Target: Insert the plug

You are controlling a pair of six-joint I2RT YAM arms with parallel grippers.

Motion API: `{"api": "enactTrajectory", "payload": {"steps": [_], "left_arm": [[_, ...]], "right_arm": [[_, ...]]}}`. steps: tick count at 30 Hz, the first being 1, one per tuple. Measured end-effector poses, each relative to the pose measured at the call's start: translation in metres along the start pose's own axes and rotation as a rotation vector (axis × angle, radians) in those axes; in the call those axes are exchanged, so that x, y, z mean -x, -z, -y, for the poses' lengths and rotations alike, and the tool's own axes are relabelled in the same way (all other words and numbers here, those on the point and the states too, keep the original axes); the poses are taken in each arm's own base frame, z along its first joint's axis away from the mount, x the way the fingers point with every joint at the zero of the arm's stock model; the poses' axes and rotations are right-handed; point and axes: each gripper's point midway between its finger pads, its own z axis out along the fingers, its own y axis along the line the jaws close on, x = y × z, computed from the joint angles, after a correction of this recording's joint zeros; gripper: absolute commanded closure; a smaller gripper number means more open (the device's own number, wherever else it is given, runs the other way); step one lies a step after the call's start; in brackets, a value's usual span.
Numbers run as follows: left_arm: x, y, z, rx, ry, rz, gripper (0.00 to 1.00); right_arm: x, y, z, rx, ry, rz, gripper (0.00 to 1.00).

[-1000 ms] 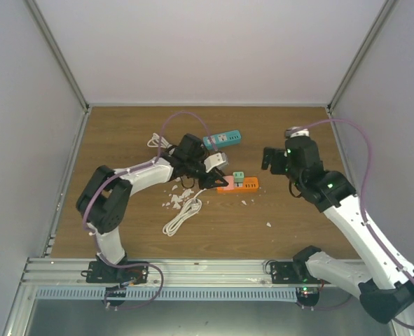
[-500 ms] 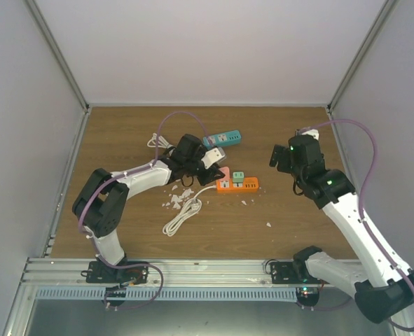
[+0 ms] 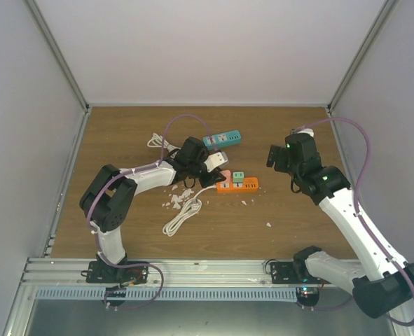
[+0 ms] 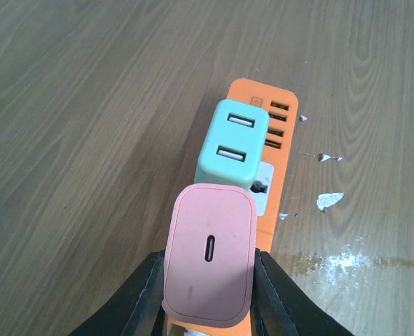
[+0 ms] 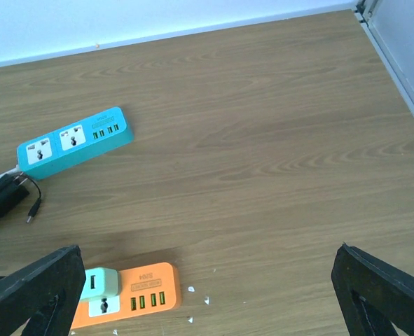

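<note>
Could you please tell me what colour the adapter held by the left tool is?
The adapter is pink, seen best in the left wrist view.

No legible txt; orange strip (image 5: pixel 148 297) label blurred

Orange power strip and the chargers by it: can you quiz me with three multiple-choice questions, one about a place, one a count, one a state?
1. Where does the mint charger sit? A on the orange power strip; B flat on the wood; C against the back wall.
2. How many USB ports show on its top? A one; B two; C four.
3. What is the left gripper doing? A open, empty; B shut on the pink charger; C shut on a cable.
Answers: 1 A, it stands on the strip beside the USB row. 2 B, two slots show in the left wrist view. 3 B, its black fingers press both sides of the pink charger.
</note>
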Motion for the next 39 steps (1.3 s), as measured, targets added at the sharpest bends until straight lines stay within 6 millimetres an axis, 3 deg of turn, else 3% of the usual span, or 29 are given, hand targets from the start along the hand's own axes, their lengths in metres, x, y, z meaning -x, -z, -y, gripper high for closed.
{"api": "enactTrajectory", "payload": {"steps": [9, 25, 33, 39], "left_arm": [[0.002, -0.012, -0.006, -0.004, -0.040, 0.005, 1.00], [0.001, -0.007, -0.025, 0.043, -0.095, 0.002, 1.00], [-0.019, -0.005, -0.011, -0.015, -0.121, -0.022, 1.00], [-0.020, -0.003, -0.005, -0.041, -0.133, -0.018, 1.00]], "right_arm": [[0.001, -0.002, 0.001, 0.006, -0.007, -0.004, 0.00], [-0.004, -0.007, -0.001, 0.011, 0.000, -0.024, 0.00], [-0.004, -0.007, -0.001, 0.010, 0.000, -0.024, 0.00], [-0.005, -0.008, -0.002, 0.009, 0.002, -0.028, 0.00]]}}
